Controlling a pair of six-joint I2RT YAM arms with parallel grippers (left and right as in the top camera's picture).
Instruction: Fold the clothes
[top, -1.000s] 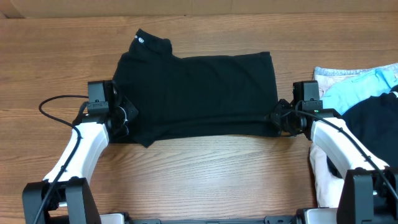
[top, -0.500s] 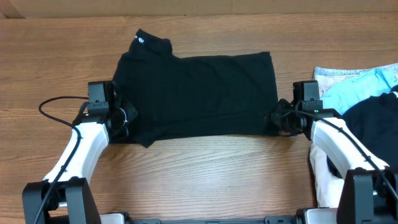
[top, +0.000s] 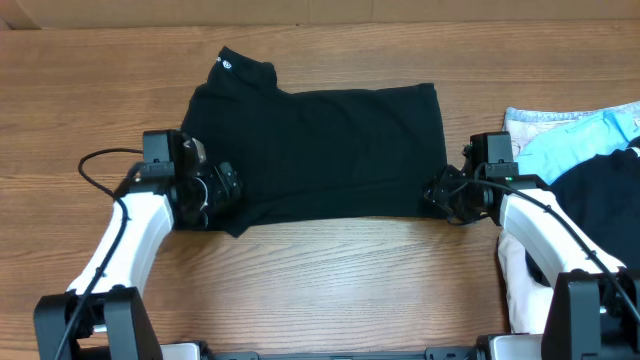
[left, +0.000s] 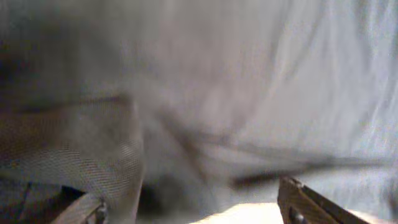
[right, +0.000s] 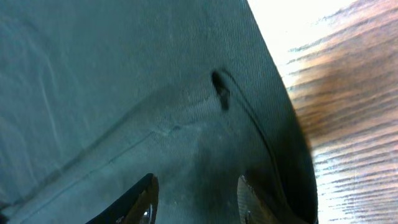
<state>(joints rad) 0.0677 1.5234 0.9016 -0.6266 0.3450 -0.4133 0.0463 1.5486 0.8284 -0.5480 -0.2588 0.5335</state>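
The black T-shirt (top: 320, 150) is laid partly folded mid-frame on the tabletop (top: 330, 270). The left pincer (top: 226, 186), jaws wide, and the right pincer (top: 432, 192), jaws narrowly parted, are set at its lower corners, probably so that the edge is handled evenly. Nothing is seen clamped, and the left wrist view is blurred.

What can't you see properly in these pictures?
- Left wrist view: it is all blurry. The black T-shirt fills it, so its folds are just a smear.
- Overhead: the white neck label is too small to read.
- Overhead: the light-blue garment and the other black garment are cut off by the right edge.
- Right wrist view: the right claw shows only its tips. The bottom edge cuts off the rest.
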